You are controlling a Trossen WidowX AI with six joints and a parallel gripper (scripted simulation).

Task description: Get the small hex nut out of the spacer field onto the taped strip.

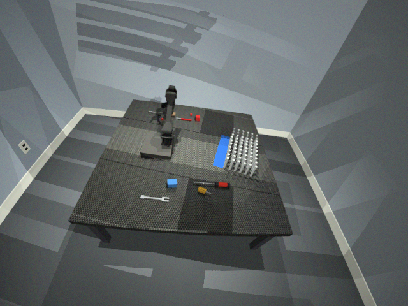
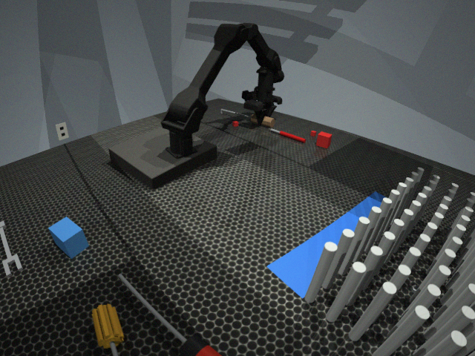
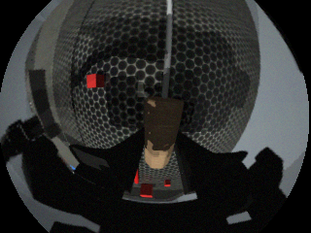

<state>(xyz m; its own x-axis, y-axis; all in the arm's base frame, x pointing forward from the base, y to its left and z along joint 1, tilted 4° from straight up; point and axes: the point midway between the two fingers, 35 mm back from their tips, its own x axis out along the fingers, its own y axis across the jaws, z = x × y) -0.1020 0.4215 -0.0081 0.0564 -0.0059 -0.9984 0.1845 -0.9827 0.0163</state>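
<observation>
My gripper (image 2: 262,119) (image 3: 159,131) is shut on the wooden handle (image 1: 173,114) (image 2: 269,122) (image 3: 164,118) of a long tool, low over the far side of the table. Its thin metal rod (image 1: 154,112) (image 2: 234,113) (image 3: 168,53) points away from the spacers, with a small bend at the tip. Whether the tool touches the table is unclear. The light grey spacers (image 1: 253,171) (image 2: 320,274) stand upright in rows. The blue taped strip (image 1: 220,153) (image 2: 304,254) lies in front of them with nothing on it. The nut cannot be made out surely among the spacers.
A red-handled tool (image 1: 186,119) (image 2: 292,136) and red cube (image 1: 197,117) (image 2: 323,140) lie near the gripper; a small red block (image 2: 235,123) (image 3: 93,81) is beside the rod. A blue block (image 1: 171,183), fork-ended tool (image 1: 153,198), screwdriver (image 1: 222,184) and yellow-handled tool (image 1: 201,190) lie at the near side.
</observation>
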